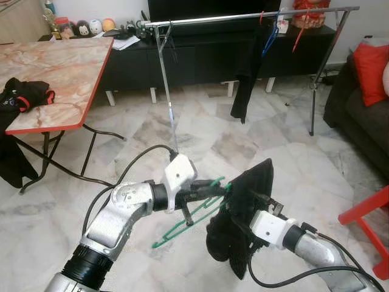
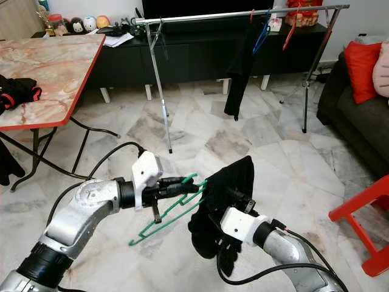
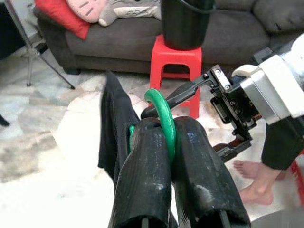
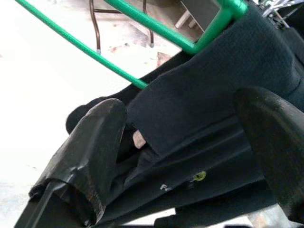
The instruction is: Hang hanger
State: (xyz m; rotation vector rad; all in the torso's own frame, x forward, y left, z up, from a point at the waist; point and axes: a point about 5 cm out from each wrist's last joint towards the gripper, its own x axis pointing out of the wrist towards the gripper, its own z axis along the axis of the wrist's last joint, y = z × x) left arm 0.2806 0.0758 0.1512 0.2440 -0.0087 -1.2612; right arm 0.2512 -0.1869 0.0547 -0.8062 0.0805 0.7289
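The green plastic hanger point(image 1: 193, 214), half-draped with black cloth point(image 1: 243, 213), is pinched at its hook by the left gripper point(image 3: 168, 142); the right gripper point(image 4: 190, 156) is spread around the cloth. Dressing seems underway; carrying to the metal rail point(image 1: 243, 17) follows

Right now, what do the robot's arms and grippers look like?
Both arms are silver metal tubes with black joints and a white boxy block at each wrist. Black cables loop along them. The left gripper and right gripper each have two long black fingers, thick and rubbery up close.
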